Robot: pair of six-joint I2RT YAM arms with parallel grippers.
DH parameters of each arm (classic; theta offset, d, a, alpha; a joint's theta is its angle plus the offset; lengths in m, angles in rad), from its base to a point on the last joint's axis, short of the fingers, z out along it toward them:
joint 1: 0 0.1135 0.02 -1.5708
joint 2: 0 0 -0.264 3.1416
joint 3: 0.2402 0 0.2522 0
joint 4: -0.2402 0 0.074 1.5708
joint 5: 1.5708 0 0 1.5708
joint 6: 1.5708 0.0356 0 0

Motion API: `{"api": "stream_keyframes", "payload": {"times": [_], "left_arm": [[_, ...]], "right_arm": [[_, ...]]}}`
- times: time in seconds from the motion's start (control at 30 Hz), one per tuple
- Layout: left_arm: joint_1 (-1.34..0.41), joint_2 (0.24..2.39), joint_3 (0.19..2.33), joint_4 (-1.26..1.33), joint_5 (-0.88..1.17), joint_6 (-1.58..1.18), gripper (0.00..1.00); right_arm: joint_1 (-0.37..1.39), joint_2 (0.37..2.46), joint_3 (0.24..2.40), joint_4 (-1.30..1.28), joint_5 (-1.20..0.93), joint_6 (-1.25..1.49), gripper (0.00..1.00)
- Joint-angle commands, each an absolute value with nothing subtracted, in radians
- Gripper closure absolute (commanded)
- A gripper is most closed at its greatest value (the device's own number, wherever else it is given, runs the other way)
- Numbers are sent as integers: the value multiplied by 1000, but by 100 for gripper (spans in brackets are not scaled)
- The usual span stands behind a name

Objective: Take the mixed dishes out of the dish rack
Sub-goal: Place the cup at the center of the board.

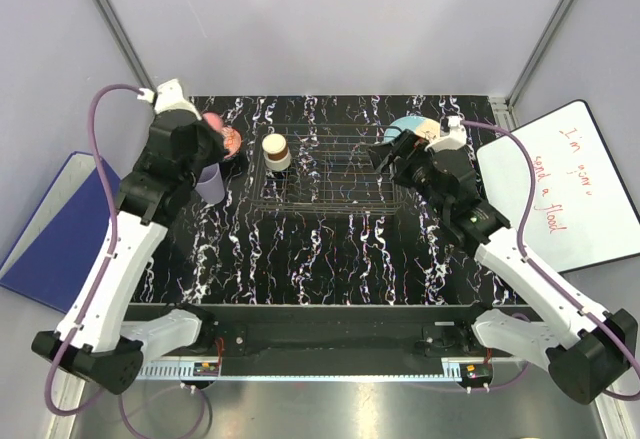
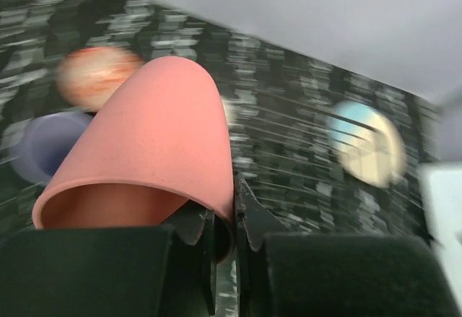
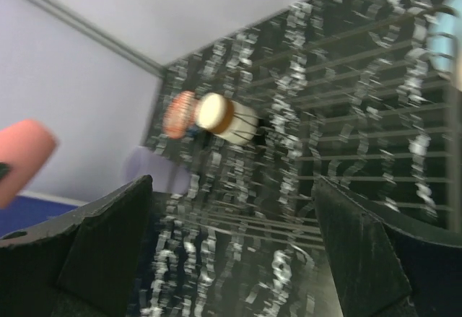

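Surface: black marbled table (image 1: 320, 249).
Left claw (image 2: 225, 219): clenched on salmon-pink cup (image 2: 144, 144), held left of the dish rack (image 1: 335, 174).
Right claw (image 3: 231, 252): released, empty.
Rack contents: whitish cup (image 1: 276, 151) at left end; my left arm is nearer, but loaded.

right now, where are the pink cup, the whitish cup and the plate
pink cup (image 2: 151, 129), left wrist view, on its outer wall
whitish cup (image 1: 279, 162), top external view, on its pale side wall
plate (image 1: 407, 125), top external view, on its light-blue part
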State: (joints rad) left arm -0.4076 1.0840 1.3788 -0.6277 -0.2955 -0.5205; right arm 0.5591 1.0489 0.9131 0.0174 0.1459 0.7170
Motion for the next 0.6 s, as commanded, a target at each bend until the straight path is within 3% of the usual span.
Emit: {"api": "stream_keyframes", "payload": {"times": [0.0,0.2,0.57], "left_arm": [[-287,1120,1367,-804,-454,-506,100],[-155,1284,1434,-836,-388,-520,100],[-103,1485,1528,-841,-272,-535,100]], "right_arm": [[560,1031,930,-189,288,621,0],[560,1009,890,-195,268,620,0],[560,996,815,-158,244,609,0]]}}
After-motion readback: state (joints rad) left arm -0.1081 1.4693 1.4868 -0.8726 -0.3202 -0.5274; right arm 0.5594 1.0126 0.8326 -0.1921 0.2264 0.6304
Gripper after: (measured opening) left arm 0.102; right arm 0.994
